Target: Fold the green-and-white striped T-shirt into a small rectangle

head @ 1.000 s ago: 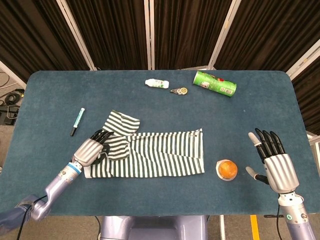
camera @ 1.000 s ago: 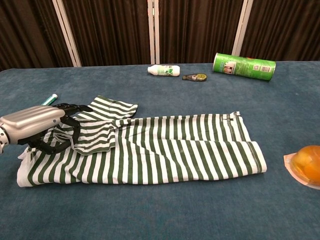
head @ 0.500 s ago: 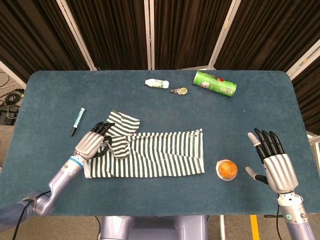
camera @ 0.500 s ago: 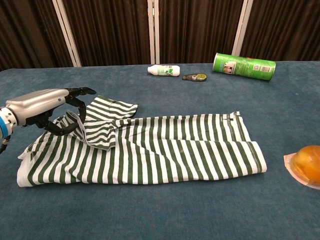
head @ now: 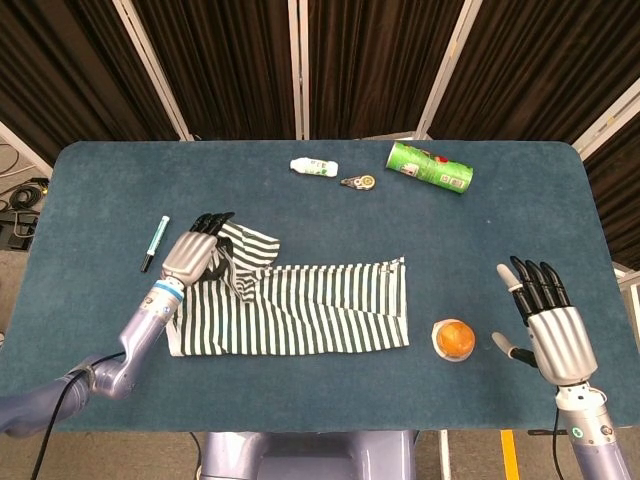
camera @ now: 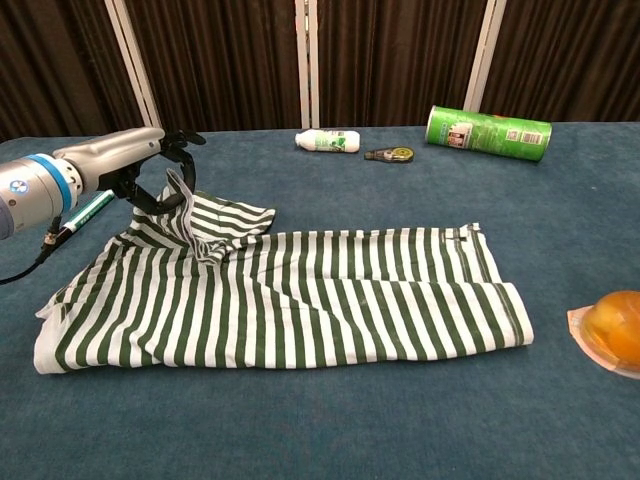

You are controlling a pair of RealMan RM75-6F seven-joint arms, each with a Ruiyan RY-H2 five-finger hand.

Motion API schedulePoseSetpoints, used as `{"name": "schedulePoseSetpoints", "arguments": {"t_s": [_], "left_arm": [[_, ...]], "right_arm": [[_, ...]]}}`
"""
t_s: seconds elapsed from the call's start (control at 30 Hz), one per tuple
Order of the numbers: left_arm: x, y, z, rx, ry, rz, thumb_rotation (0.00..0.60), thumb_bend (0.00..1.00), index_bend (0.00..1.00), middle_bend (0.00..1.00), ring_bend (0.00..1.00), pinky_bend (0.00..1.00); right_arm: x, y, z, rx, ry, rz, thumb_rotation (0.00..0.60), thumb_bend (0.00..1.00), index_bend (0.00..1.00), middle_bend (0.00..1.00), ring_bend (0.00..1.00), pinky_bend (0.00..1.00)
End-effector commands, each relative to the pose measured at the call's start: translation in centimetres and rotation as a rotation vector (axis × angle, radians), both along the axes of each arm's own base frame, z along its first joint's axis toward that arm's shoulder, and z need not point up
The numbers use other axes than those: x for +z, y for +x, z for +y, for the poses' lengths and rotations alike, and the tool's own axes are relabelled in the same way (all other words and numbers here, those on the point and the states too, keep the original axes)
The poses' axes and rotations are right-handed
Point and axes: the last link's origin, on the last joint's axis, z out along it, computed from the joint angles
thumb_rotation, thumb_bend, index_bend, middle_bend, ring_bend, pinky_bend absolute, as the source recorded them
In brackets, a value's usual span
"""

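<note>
head view shows the pen [head: 154, 243] at far left, then the left hand [head: 193, 253] pinching a raised fold of the t-shirt [head: 310, 310] near its left end. the shirt lies mid-table, already folded into a band, long axis running left to right, one sleeve flap jutting toward the far side. beyond it lie a white bottle [head: 314, 167], a tape dispenser [head: 357, 181] and a green can [head: 429, 167] on its side. an orange cup [head: 454, 339] sits just right of the shirt. the right hand [head: 550, 325] hovers spread, holding nothing.
</note>
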Motion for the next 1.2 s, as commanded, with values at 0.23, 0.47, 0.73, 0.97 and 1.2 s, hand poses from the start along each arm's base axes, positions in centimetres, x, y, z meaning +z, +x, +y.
{"name": "schedulePoseSetpoints", "arguments": {"t_s": [0.23,0.47,0.73,0.97,1.2], "left_arm": [[0.1,-0.3,3.0,0.098,0.017,-0.026,0.6,0.58,0.88,0.0,0.0,0.0],[-0.9,-0.7,4.6,0.172,0.041,-0.064,0.6,0.58,0.88,0.0,0.0,0.0],[-1.7,-0.8,5.9,0.215,0.087,-0.067,0.6,0.6,0.88,0.0,0.0,0.0],[-1.6,-1.7,6.7,0.255,0.138,-0.069,0.6,0.61,0.88,0.0,0.0,0.0],[-1.4,-1.9,7.3,0.278,0.146,-0.066,0.6,0.61,0.87,0.0,0.0,0.0]], "right_arm": [[0.1,-0.4,-0.4,-0.018,-0.005,0.003,0.6,0.01,0.11,0.0,0.0,0.0],[0.0,-0.7,-0.6,-0.032,-0.007,0.012,0.6,0.01,0.11,0.0,0.0,0.0],[0.0,-1.0,-0.9,-0.049,-0.009,0.018,0.6,0.01,0.11,0.0,0.0,0.0],[0.0,-1.2,-1.1,-0.058,-0.008,0.019,0.6,0.01,0.11,0.0,0.0,0.0],[-0.2,-1.3,-1.2,-0.063,-0.006,0.024,0.6,0.01,0.11,0.0,0.0,0.0]]}}
